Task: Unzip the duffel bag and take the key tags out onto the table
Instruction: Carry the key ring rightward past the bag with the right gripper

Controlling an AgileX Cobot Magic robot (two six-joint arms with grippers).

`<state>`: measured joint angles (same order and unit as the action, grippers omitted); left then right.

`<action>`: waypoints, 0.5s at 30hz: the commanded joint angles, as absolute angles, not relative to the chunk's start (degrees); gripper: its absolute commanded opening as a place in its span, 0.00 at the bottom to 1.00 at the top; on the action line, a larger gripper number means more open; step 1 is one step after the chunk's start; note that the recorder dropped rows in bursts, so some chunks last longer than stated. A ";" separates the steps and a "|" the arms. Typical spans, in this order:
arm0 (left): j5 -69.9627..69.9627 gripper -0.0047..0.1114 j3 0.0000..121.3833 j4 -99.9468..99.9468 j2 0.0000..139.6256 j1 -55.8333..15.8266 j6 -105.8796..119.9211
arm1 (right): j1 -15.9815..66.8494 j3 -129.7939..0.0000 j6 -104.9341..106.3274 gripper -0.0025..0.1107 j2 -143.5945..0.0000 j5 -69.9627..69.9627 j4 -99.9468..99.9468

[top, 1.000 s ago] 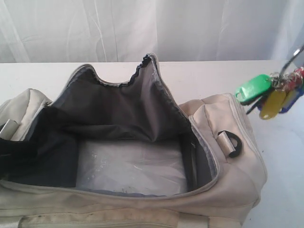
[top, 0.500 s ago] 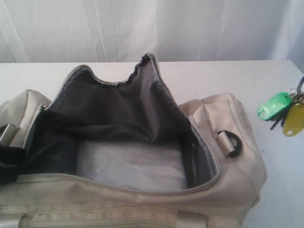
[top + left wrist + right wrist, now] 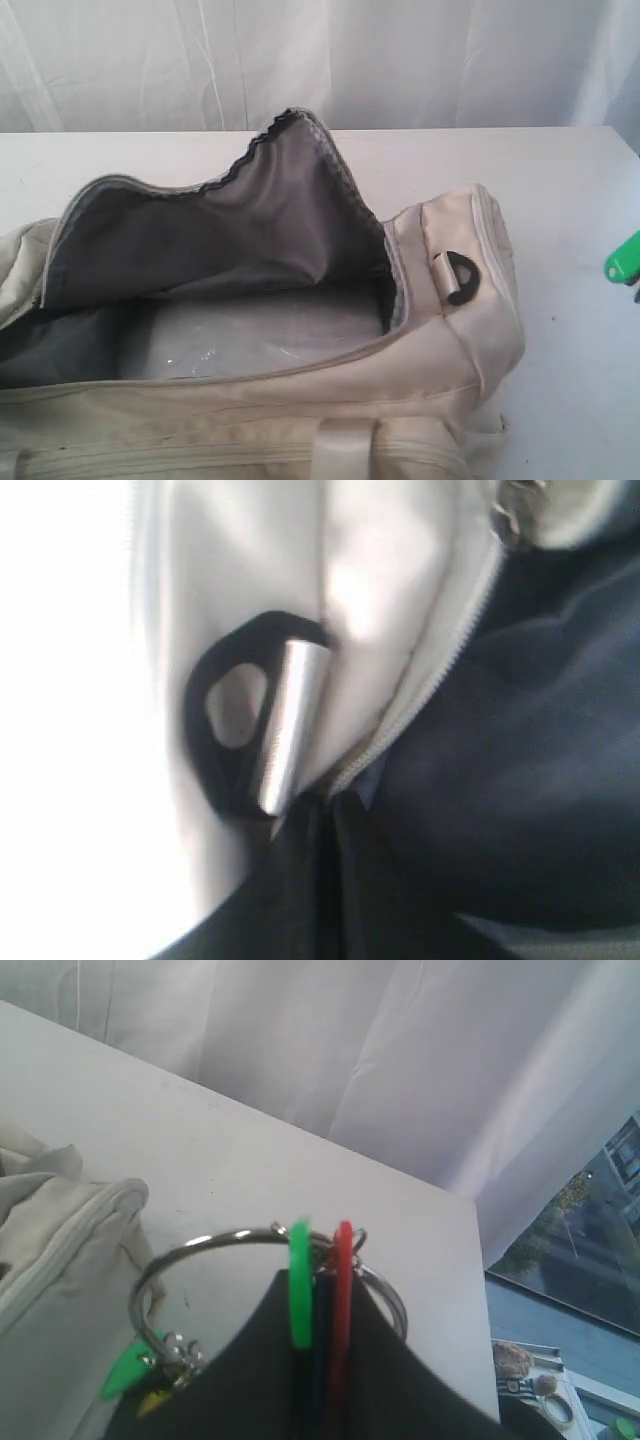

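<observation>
While the right gripper [image 3: 318,1310] is clamped on the tags [image 3: 300,1260], a green one, a dark one and a red one stand edge-on between its fingers [image 3: 230,1380]. The ring [image 3: 190,1250] loops out past the fingertips. The left gripper [image 3: 325,815] is closed, its dark fingers together just beside a black D-ring [image 3: 225,715] and the bag's zipper (whether they nip any cloth I cannot tell).

There is one bag [image 3: 430,360], one bunch of tags and one large ring. Five tags can be made out at the right gripper: two green, one red, one dark, and a sliver of yellow.

In the exterior view a single green tag [image 3: 624,258] shows to the right of the bag, cut off by the frame edge. The bag lies unzipped on the desk [image 3: 560,180] with its flap [image 3: 250,220] raised on the far side and grey lining showing. One right D-ring [image 3: 458,277] shows at its end. Its near side and left end are cut off, and both grippers lie outside this view.
</observation>
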<state>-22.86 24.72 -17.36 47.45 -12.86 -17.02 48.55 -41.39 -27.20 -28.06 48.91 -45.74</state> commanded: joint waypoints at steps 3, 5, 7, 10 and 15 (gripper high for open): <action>-35.46 0.04 28.70 -41.26 47.29 -12.71 -32.97 | 48.49 -40.68 -26.74 0.02 -27.53 47.50 -46.05; -37.62 0.04 30.66 -44.37 47.29 -12.71 -32.97 | 48.49 -39.53 -26.74 0.02 -27.63 46.89 -45.91; -40.11 0.04 33.03 -47.43 47.29 -12.71 -32.97 | 48.49 -37.62 -26.74 0.02 -27.63 45.81 -45.39; -42.46 0.04 35.98 -49.48 47.29 -12.71 -33.38 | 48.49 -34.36 -27.22 0.02 -27.63 43.14 -44.55; -42.23 0.04 38.12 -48.69 47.29 -12.71 -34.28 | 48.49 -28.93 -31.56 0.02 -27.63 37.05 -44.33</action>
<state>-39.75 37.04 -44.82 47.45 -13.21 -33.08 48.55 -31.40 -28.44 -28.06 41.31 -44.02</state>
